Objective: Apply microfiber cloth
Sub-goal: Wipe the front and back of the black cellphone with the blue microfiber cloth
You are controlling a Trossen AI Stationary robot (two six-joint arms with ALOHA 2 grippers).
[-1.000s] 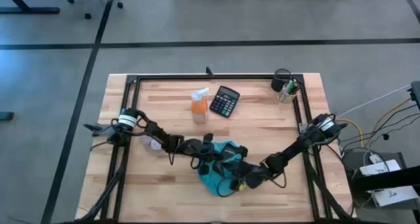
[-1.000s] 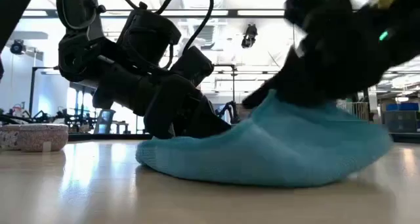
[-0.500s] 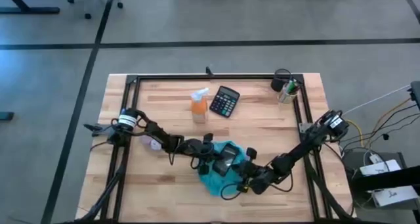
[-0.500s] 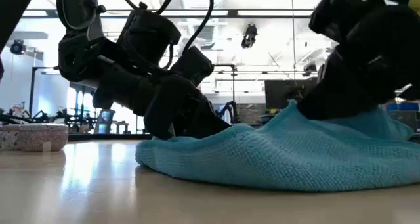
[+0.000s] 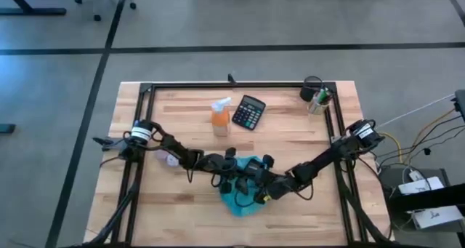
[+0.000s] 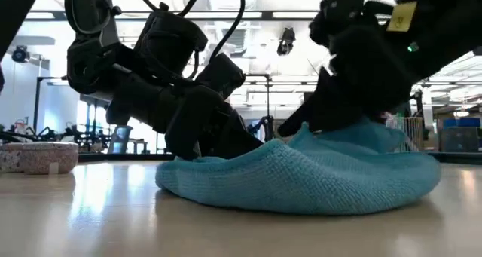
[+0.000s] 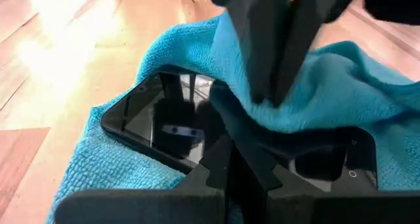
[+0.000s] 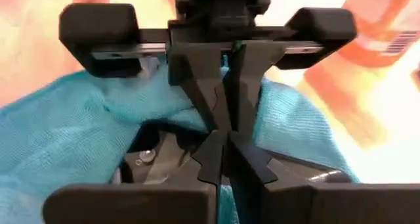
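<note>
One wooden table [image 5: 182, 204] carries two dark arms that meet near its front middle. One microfiber cloth [image 5: 240, 197] lies bunched there, over a single dark, glossy flat device [image 7: 164, 129] whose screen shows in both wrist views; part of it is hidden under the folds. The left gripper [image 5: 234, 172] sits low at the cloth's left edge with its fingers pressed together on the cloth and device. The right gripper [image 5: 263, 193] pinches a raised fold of the cloth between closed fingers. Farther back stand one black calculator [image 5: 250, 112], one orange spray bottle [image 5: 220, 117] and one pen cup [image 5: 314, 95]. A small pale object [image 5: 169, 159] beside the left arm is too small to identify.
</note>
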